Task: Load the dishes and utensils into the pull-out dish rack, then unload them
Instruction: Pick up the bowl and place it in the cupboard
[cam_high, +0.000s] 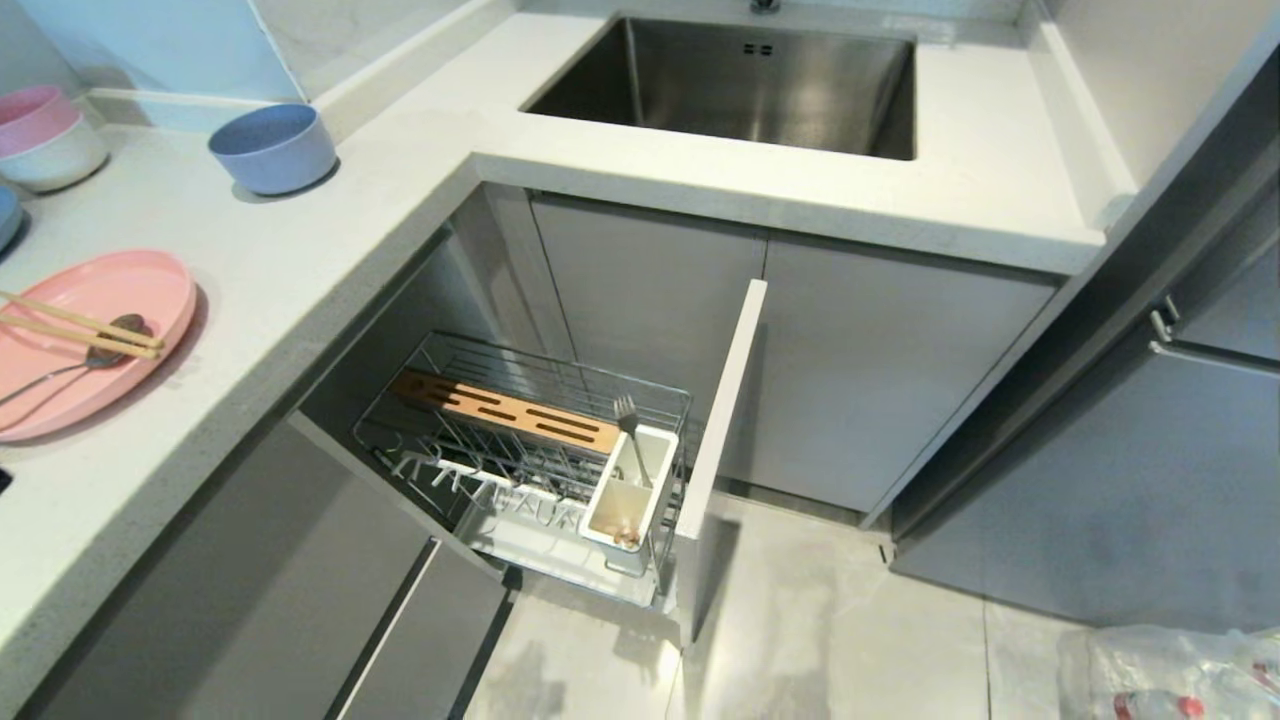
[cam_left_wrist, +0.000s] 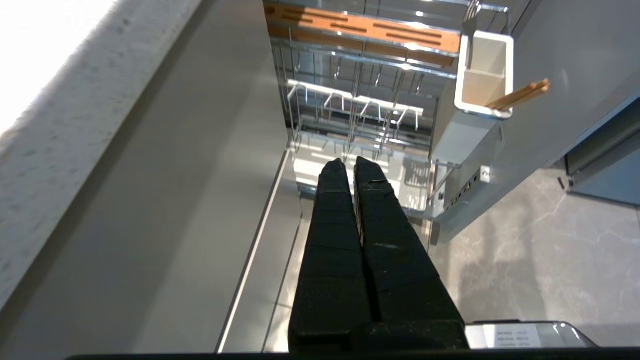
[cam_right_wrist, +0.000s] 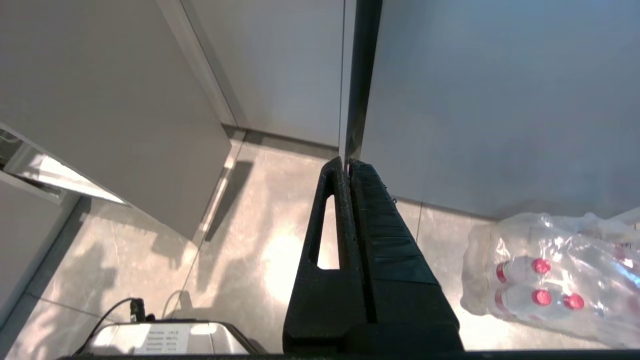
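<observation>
Left to right, then: pink plate (cam_high: 80, 340) on counter near left edge, chopsticks (cam_high: 80, 325) and a spoon (cam_high: 75, 365) lying across it; plate likely rigid, light, slick — take by rim; periwinkle bowl (cam_high: 272, 147) behind it, best pinched at wall; pull-out dish rack (cam_high: 530, 450) drawn out below counter corner, plate prongs bare; fork (cam_high: 628, 425) upright in utensil cup (cam_high: 630, 490), thin, slippery, grip handle mid-length; left gripper (cam_left_wrist: 350, 167) clenched, empty, low beside rack; right gripper (cam_right_wrist: 346, 165) clenched, empty, over floor.
</observation>
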